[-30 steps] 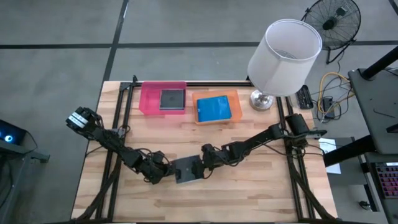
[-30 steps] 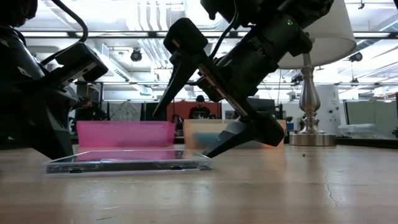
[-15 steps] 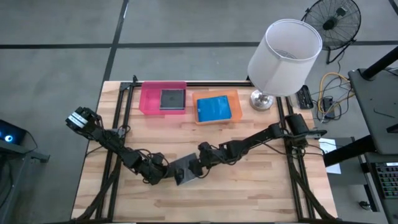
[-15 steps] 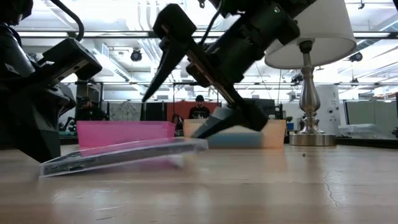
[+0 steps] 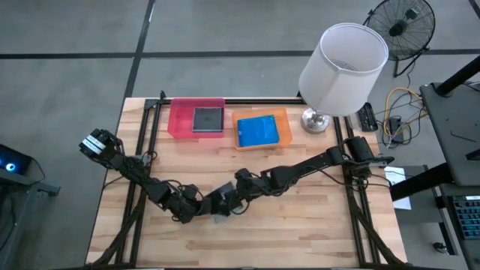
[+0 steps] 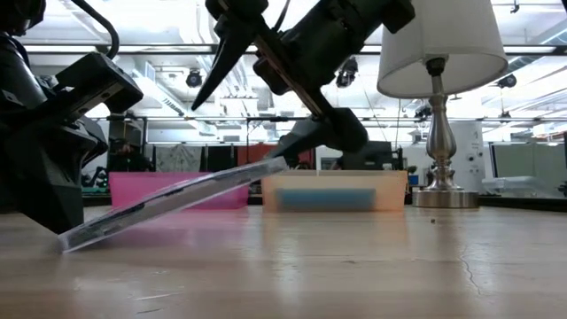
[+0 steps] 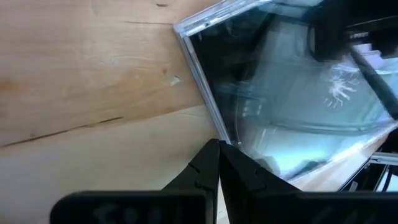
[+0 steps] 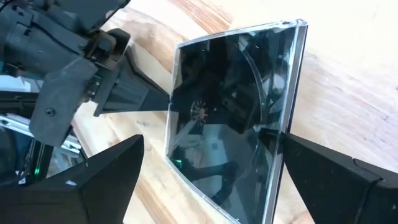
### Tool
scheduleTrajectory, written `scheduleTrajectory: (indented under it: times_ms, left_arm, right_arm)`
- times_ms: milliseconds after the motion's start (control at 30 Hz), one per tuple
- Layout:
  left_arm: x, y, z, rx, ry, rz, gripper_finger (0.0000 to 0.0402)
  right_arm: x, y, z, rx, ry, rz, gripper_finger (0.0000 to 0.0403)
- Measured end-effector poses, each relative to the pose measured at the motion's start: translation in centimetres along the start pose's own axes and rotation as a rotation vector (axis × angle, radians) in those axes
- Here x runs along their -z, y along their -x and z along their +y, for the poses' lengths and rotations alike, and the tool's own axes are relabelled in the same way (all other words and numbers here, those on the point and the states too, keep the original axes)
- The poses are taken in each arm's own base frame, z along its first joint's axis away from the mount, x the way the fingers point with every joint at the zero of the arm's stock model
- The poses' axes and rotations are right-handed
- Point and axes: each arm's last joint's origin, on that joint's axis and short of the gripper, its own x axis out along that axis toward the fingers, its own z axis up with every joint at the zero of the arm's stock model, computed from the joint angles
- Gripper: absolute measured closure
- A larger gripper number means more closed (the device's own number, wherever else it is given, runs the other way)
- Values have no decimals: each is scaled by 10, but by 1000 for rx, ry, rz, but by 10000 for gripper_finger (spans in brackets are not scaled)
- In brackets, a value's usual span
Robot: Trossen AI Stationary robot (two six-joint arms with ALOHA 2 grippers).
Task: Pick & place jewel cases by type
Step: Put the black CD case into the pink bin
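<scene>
A dark glossy square jewel case sits tilted near the table's middle, between my two grippers. Its left edge rests on the wood and its right edge is raised. My left gripper is shut, with its tips at that low edge. My right gripper is open and straddles the raised side. Another dark case lies in the pink tray. A blue case lies in the orange tray. My left gripper meets the case's low left edge with its shut fingertips, slanting down from the table's left. That edge stays on the wood. My right gripper has its lower finger hooked under the case's raised right edge, coming from the right and slanting down. Its upper finger stands clear above. The case leans down from there toward the left.
The two trays stand side by side at the far edge. A white-shaded lamp stands on its base at the far right corner. Bare wood lies along the near side. People show in the room beyond the table.
My right gripper has risen and moved a little toward the table's left. It has tipped the case up by its right edge, from flat on the wood to a clear slant. The case's left edge has stayed down against my left gripper.
</scene>
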Motion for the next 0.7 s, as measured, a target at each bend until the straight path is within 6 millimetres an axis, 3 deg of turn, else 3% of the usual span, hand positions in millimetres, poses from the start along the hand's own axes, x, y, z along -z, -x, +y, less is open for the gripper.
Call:
scheduleTrajectory:
  times_ms: [700]
  left_arm:
    - [0, 0, 0, 0, -3, -5, 401]
  right_arm:
    - [8, 5, 10, -12, -41, 36, 33]
